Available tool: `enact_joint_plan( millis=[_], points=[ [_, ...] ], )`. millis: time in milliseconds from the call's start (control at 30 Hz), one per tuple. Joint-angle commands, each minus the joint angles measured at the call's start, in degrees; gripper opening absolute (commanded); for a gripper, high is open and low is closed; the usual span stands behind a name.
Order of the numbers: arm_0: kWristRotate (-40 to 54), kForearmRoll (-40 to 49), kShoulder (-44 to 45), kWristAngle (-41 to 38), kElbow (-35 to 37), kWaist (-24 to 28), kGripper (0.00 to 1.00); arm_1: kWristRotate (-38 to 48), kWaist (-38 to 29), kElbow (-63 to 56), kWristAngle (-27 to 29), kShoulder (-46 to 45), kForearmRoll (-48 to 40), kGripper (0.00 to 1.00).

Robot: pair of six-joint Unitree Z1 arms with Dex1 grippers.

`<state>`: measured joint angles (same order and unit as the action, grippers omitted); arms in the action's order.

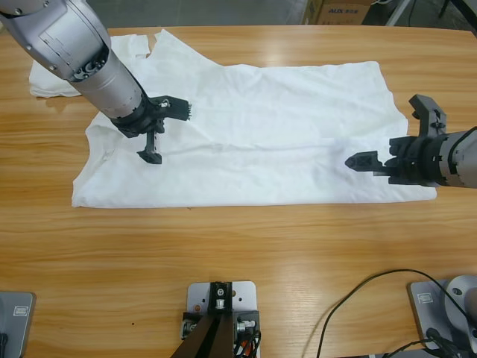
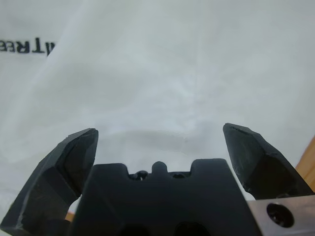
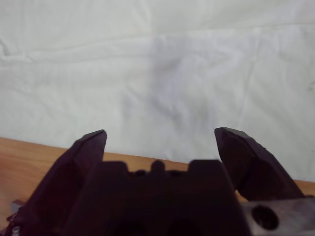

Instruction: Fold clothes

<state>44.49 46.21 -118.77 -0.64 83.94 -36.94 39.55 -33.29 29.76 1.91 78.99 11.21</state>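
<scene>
While the shirt [image 1: 253,134] lies partly folded on the counter [image 1: 238,253], the left gripper [image 1: 165,128] and right gripper [image 1: 399,134] hover above it, jaws wide and empty. Each should pinch only one edge layer, then lift evenly together.

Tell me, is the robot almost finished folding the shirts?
Not yet. Done: a folded white bundle sits at the table's far corner. In hand: one T-shirt lies partly folded, with the left gripper and right gripper over its two ends, jaws open, holding nothing. Left: the remaining folds on this shirt.
</scene>
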Motion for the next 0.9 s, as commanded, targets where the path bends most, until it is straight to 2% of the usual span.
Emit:
enact_joint_plan(
  millis=[33,133,300,600,733,767,833,867,900],
  points=[
    [-2.5,-0.6,-6.2,0.0,2.1,-1.7,0.912,0.3,-0.3,-1.4,-1.6,1.2,-0.6,0.862],
    [-4.1,-0.5,-6.2,2.2,2.2,-1.6,0.886,0.4,-0.3,-1.5,-1.6,1.3,-0.6,0.851],
    [-6.0,0.0,-5.9,3.6,2.7,-0.6,0.736,0.4,-0.3,-1.5,-2.1,1.6,-0.6,0.821],
    [-10.2,0.0,-6.0,3.4,2.6,-0.3,0.734,0.4,-0.3,-1.5,-2.4,1.8,-0.8,0.821],
    [-11.4,-0.1,-6.1,3.1,2.7,-0.4,0.616,0.4,-0.3,-1.5,-2.5,1.9,-0.8,0.821],
    [-11.5,-0.1,-6.1,3.0,2.7,-0.4,0.5,0.4,-0.3,-1.5,-2.5,1.9,-0.8,0.821],
    [-11.5,-0.1,-6.0,3.1,2.7,-0.4,0.056,0.4,-0.2,-1.5,-2.5,1.9,-1.0,0.821],
    [-11.6,-0.1,-5.9,3.1,2.6,-0.4,0.0,0.4,-0.2,-1.5,-2.5,2.0,-1.0,0.821],
    [-11.6,-0.1,-5.9,3.2,2.6,-0.5,0.0,0.4,-0.2,-1.5,-2.5,2.0,-1.0,0.821]
  ],
)
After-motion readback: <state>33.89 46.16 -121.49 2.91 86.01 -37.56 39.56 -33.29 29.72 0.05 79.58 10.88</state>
